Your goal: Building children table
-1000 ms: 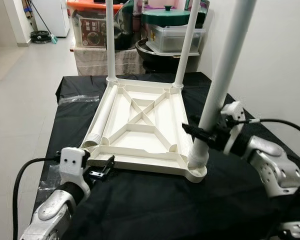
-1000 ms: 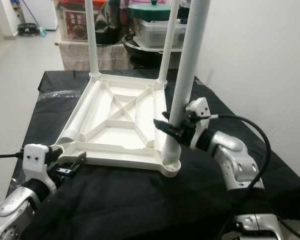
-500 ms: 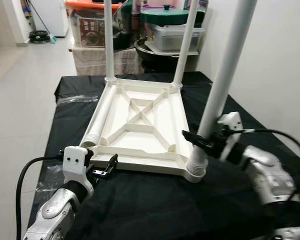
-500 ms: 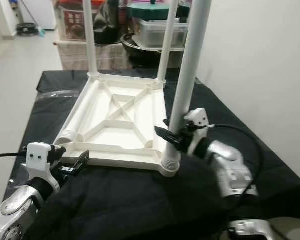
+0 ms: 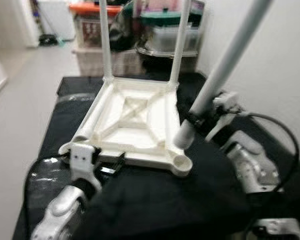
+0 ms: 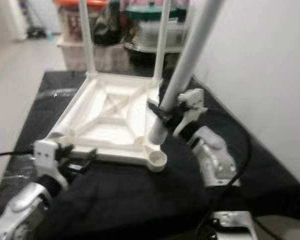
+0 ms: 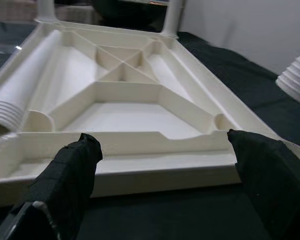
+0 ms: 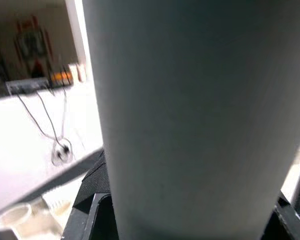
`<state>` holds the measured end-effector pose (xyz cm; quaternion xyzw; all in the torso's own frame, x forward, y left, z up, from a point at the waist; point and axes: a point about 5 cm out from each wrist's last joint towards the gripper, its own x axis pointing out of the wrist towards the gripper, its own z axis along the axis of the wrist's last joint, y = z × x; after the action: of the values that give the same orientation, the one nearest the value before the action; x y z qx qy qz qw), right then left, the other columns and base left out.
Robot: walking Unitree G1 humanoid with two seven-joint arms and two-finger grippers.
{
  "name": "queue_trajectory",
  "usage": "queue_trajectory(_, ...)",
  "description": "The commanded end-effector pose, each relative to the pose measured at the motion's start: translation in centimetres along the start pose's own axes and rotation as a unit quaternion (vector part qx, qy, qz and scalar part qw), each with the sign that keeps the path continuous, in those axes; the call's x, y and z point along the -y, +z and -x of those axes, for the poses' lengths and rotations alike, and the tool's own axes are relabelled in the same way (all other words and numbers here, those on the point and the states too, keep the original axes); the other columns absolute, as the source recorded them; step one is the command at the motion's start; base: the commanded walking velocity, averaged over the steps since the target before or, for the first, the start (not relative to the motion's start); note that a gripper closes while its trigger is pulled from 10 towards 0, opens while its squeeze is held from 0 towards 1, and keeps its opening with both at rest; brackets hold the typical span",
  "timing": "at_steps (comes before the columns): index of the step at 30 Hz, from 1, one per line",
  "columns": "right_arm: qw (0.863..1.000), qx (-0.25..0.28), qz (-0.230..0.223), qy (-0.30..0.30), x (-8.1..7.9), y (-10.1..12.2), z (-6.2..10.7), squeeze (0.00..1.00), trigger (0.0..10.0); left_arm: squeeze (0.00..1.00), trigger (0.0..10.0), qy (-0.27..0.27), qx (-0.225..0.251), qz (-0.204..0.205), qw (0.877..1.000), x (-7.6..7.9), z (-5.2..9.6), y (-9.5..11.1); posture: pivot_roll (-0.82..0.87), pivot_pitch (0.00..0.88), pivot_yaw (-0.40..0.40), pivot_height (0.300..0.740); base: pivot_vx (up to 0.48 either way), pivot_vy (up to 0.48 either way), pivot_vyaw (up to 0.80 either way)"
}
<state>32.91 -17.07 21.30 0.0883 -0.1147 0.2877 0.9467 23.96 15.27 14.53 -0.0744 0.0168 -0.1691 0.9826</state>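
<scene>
A white child's table top [image 5: 135, 120] lies upside down on the black-clothed table [image 5: 155, 205]. Two white legs [image 5: 104, 40] stand upright in its far corners. A loose leg [image 5: 92, 122] lies along its left side. My right gripper [image 5: 197, 120] is shut on another white leg [image 5: 225, 65], which is tilted, its ribbed end [image 5: 182, 135] hanging just above and beyond the empty near-right socket [image 5: 181, 162]. My left gripper [image 7: 165, 165] is open, its fingers [image 7: 70, 170] spread wide just before the top's near edge [image 7: 140, 172], apart from it.
Behind the table stand plastic storage boxes [image 5: 92, 30] and a lidded pot [image 5: 170, 20]. A white wall [image 5: 270, 60] runs close along the right. Open floor [image 5: 20, 100] lies to the left. Clear plastic wrap [image 5: 75, 97] lies on the cloth.
The leg in my right gripper has come up out of the near-right corner socket and now leans. The camera has shifted and the picture is blurred. My left gripper stays open at the near edge.
</scene>
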Motion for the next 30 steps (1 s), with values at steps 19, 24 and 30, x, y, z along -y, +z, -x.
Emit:
queue_trajectory(19,0.993,-0.009,0.036,-0.113,-0.6,-2.3,2.6,0.0,0.0,0.0,10.0,0.076,-0.039,-0.004,0.996,-1.9,2.1,-1.8,0.12,0.0,-0.078,0.74,0.0,0.0,0.0)
queue_trajectory(24,0.985,0.028,0.041,-0.165,-0.7,-1.0,4.3,0.0,0.0,0.0,10.0,0.084,-0.042,0.006,0.996,-1.5,2.6,-2.2,0.11,0.0,-0.085,0.74,0.0,0.0,0.0)
queue_trajectory(30,0.992,-0.005,0.045,-0.119,-2.5,-0.7,4.7,0.0,0.0,0.0,10.0,0.075,-0.047,0.01,0.996,-1.0,2.4,-2.5,0.09,0.0,-0.076,0.74,0.0,0.0,0.0)
